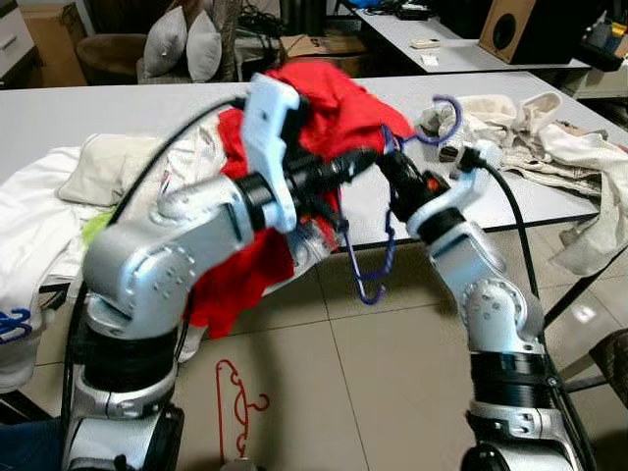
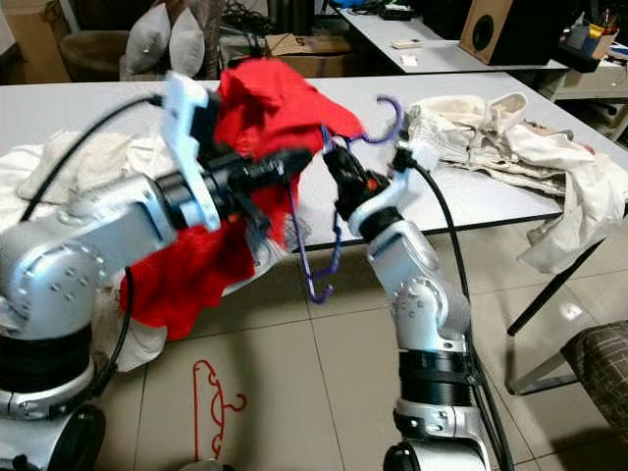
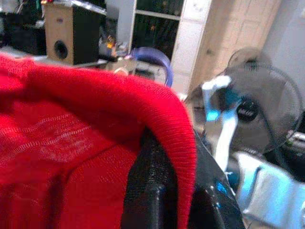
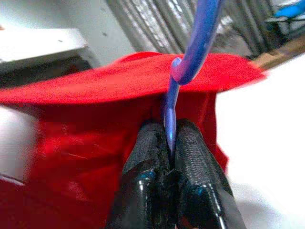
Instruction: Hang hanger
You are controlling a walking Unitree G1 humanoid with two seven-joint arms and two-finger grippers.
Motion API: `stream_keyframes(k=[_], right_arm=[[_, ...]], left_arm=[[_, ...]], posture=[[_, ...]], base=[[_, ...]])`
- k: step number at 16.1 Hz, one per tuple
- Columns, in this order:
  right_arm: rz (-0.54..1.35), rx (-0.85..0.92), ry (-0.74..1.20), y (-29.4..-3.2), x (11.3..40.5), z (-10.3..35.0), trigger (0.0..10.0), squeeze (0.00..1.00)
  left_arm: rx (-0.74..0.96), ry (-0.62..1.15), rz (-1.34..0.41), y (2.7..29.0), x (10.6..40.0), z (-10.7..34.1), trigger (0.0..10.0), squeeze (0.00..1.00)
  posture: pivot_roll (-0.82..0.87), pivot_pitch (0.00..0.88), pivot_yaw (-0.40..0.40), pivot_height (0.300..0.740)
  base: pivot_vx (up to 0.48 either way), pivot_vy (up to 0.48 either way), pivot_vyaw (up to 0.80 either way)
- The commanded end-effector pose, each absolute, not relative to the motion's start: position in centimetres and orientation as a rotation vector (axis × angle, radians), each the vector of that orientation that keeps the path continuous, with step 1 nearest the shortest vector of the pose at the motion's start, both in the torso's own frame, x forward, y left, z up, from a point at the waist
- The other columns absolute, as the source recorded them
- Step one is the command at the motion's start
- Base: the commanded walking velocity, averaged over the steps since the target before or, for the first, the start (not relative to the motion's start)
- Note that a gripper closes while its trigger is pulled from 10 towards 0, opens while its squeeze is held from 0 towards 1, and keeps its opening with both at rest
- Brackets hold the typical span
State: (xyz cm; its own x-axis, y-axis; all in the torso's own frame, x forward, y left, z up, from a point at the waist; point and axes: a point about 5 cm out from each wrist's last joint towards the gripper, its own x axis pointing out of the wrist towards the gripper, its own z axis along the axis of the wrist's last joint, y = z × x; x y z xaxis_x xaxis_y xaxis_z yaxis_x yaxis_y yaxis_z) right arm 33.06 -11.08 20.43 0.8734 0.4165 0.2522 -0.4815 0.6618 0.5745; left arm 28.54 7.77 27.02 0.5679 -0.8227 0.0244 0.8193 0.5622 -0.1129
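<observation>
Purple hanger (image 4: pixel 190 57) clamped in right end effector (image 4: pixel 170 143), left end effector (image 1: pixel 368 162) gripping red garment (image 2: pixel 265 103).

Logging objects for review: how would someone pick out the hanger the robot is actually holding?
In front of the long white table, the right gripper pinches a purple hanger beside the red garment. Unlike the red hanger lying on the tiled floor, it is held in the air.
</observation>
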Motion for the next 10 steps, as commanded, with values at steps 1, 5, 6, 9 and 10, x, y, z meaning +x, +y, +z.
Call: stream_keyframes(k=[1, 5, 6, 9, 10], right_arm=[[0.545, 0.694, -0.174, -11.0, 32.8, 21.6, 10.0, 0.0], [0.627, 0.483, -0.049, -9.6, 32.2, 19.5, 10.0, 0.0], [0.634, 0.428, -0.042, -9.4, 32.0, 18.7, 10.0, 0.0], [0.675, 0.248, -0.09, -8.8, 31.2, 18.4, 10.0, 0.0], [0.638, 0.302, -0.138, -9.0, 31.3, 18.9, 10.0, 0.0]], left_arm=[[-0.046, 0.061, -0.955, 7.3, 28.3, 26.3, 10.0, 0.0], [0.013, -0.078, -0.953, 6.1, 27.8, 27.1, 10.0, 0.0], [-0.037, -0.168, -0.933, 6.1, 28.1, 28.6, 10.0, 0.0], [-0.063, -0.245, -0.92, 6.4, 28.2, 29.9, 10.0, 0.0], [-0.058, -0.24, -0.934, 6.3, 28.0, 29.7, 10.0, 0.0]], posture=[[0.03, 0.0, -0.026, 0.74], [0.02, 0.0, -0.021, 0.74], [0.03, 0.0, -0.024, 0.74], [0.02, 0.0, -0.024, 0.74], [0.02, 0.0, -0.025, 0.74]], base=[[0.0, 0.0, 0.0], [0.0, 0.0, 0.0], [0.0, 0.0, 0.0], [0.0, 0.0, 0.0], [0.0, 0.0, 0.0]])
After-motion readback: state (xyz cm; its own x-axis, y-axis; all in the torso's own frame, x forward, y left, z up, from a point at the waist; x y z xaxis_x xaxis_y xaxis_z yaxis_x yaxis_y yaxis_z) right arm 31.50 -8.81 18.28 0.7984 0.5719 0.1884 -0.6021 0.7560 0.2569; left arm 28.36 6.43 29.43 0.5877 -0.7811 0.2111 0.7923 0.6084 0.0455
